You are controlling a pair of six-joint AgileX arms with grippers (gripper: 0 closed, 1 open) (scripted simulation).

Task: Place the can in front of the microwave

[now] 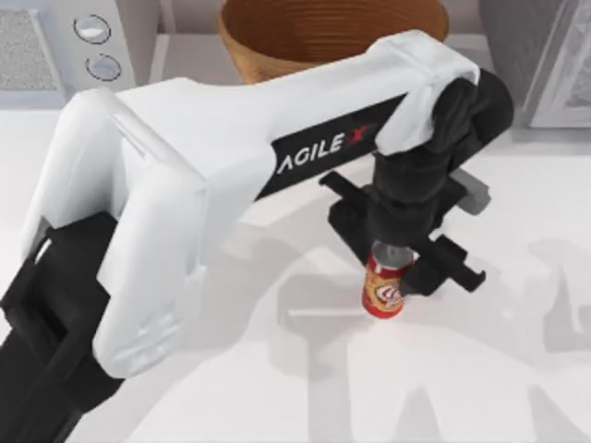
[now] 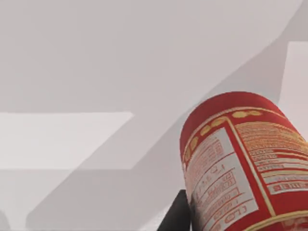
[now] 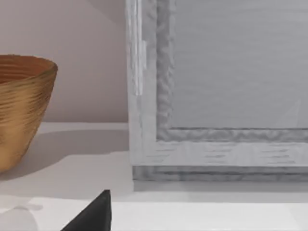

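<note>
I'm clamping the can point(image 1: 384, 288) in the left gripper point(image 1: 399, 269); keeping it upright, lifting clear, then heading toward the microwave point(image 1: 65, 41).

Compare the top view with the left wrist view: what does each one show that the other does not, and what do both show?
Top view alone: the left arm reaching across the table, its end effector around the can's silver top, the microwave at the far left, the brown basket at the far middle, and a grey box at the far right. Left wrist view alone: the printed text panel on the can's side, seen close. Both: the can and the white table.
</note>
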